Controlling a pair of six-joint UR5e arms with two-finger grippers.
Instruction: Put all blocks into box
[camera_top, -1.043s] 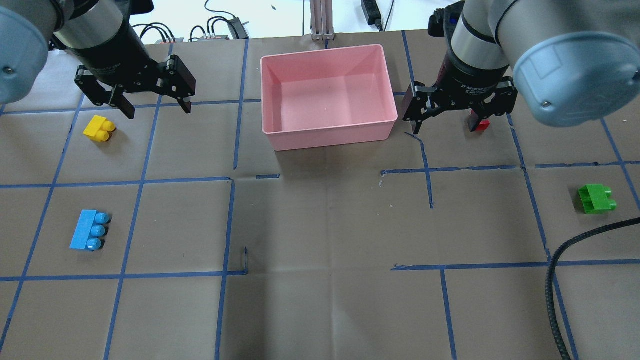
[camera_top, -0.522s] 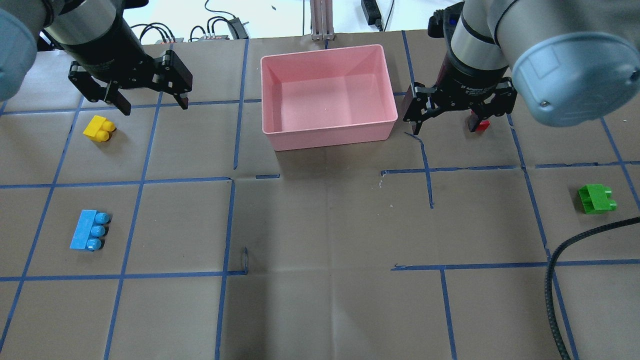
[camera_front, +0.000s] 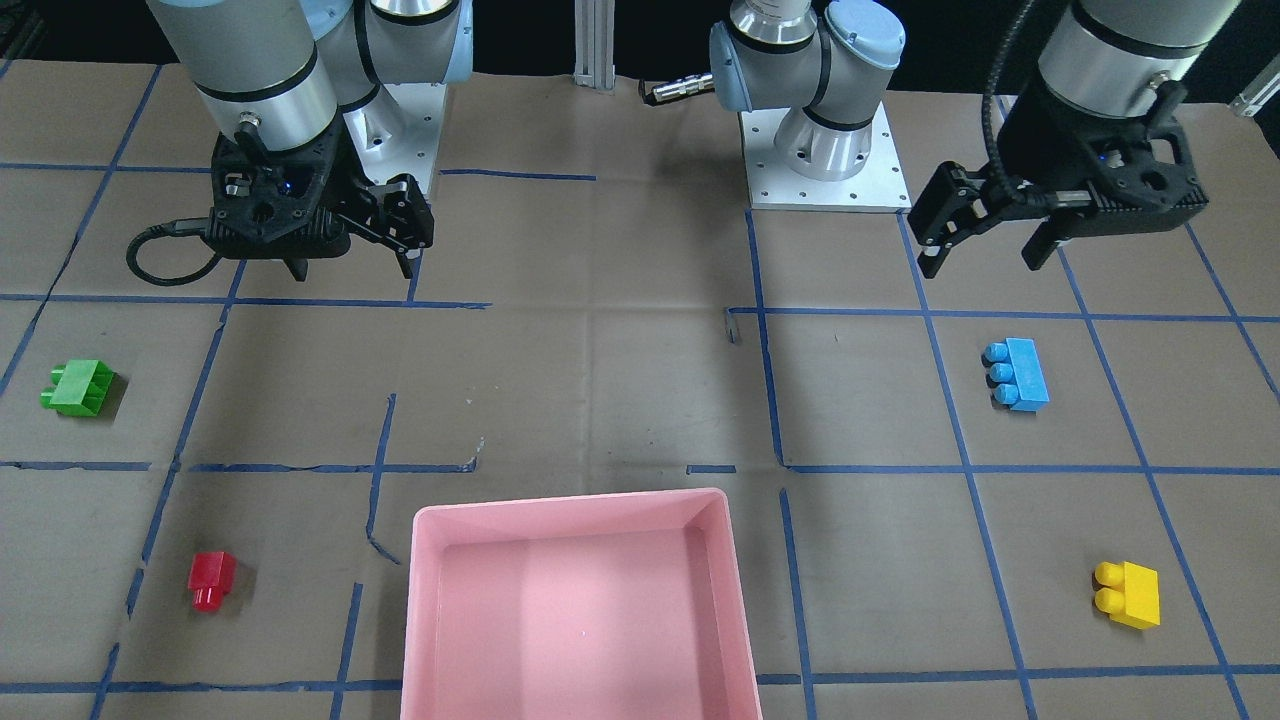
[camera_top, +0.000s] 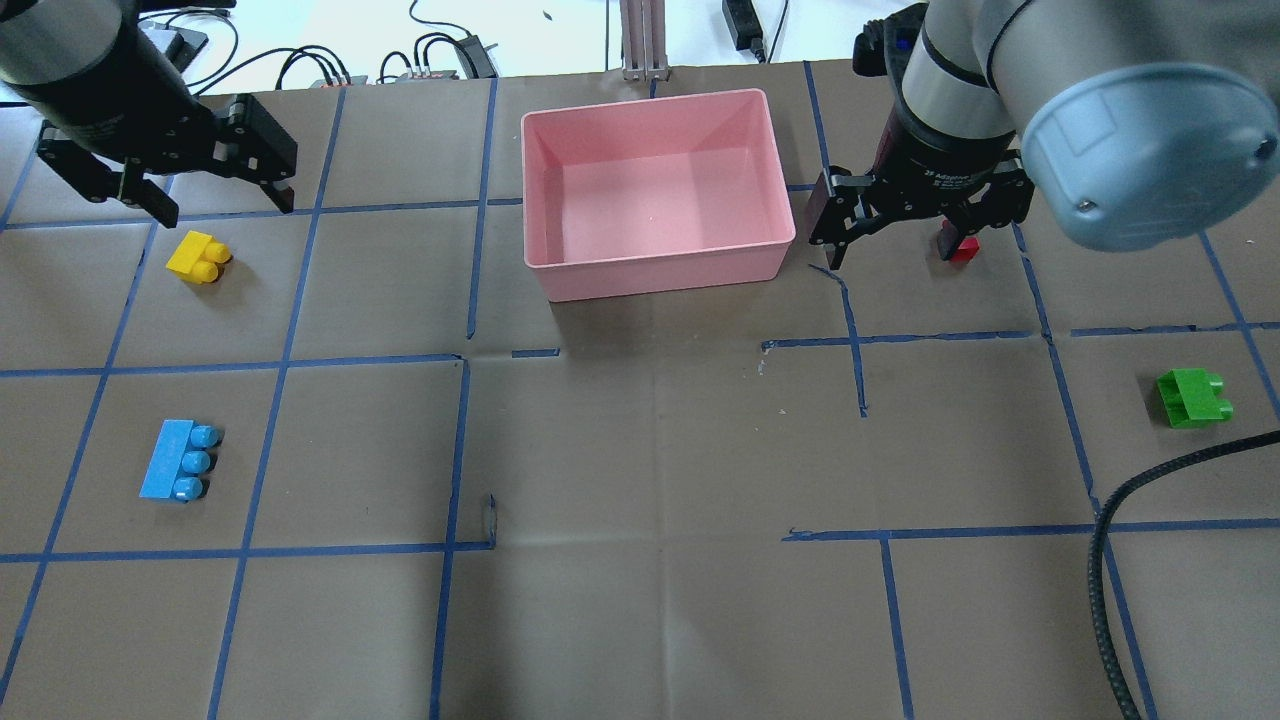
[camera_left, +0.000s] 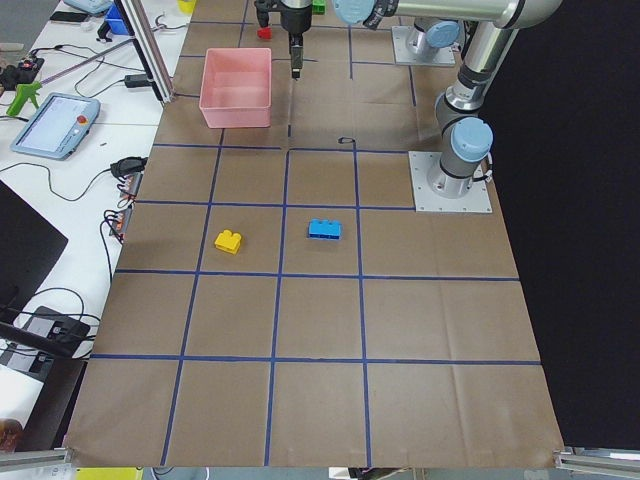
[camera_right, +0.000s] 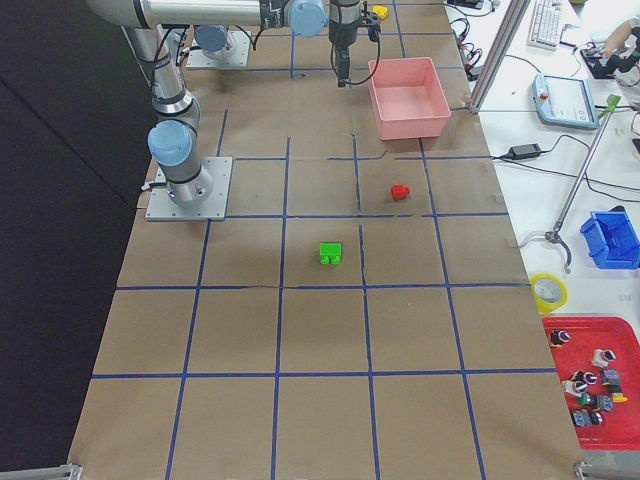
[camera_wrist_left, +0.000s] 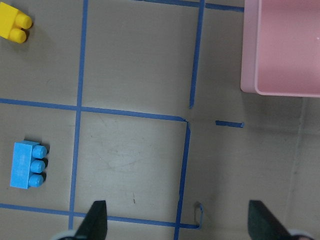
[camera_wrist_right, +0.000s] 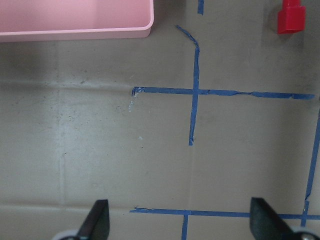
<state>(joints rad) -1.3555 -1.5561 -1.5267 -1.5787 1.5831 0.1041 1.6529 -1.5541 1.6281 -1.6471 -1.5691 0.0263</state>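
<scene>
Leftward goes the left gripper (camera_top: 224, 208) in the overhead view, from beside the box toward the frame's upper left corner; the right gripper (camera_top: 890, 252) has barely stirred. Both sets of jaws stand spread, holding nothing. A yellow two-stud plastic brick (camera_top: 198, 257) lies just below the left jaws in the frame. A blue three-stud plastic brick (camera_top: 178, 461) sits lower left, its long axis running up and down the frame. A small red single-stud brick (camera_top: 965, 250) peeks out at the right jaws' right-hand finger, and a green studded plastic brick (camera_top: 1192, 398) lies at the right edge. The shallow pink plastic box (camera_top: 655, 278) at top centre has no brick in it; all four rest on the brown-paper worktop (camera_top: 650, 450).

In the front-facing view the left gripper (camera_front: 982, 262) hangs upper right, above the blue brick (camera_front: 1018, 373), with the yellow one far off at lower right. The red brick (camera_front: 210, 578) sits lower left, well apart from the right gripper (camera_front: 352, 268), so both grippers likely ride high.

The left wrist view puts yellow (camera_wrist_left: 15, 26) in the upper left corner and blue at the left edge, its long axis crosswise to the jaws' closing line. The right wrist view shows red (camera_wrist_right: 291, 19) in the upper right corner.

Both side views show the box without bricks. The left arm looks nearer yellow and blue, the right nearer red and green.
</scene>
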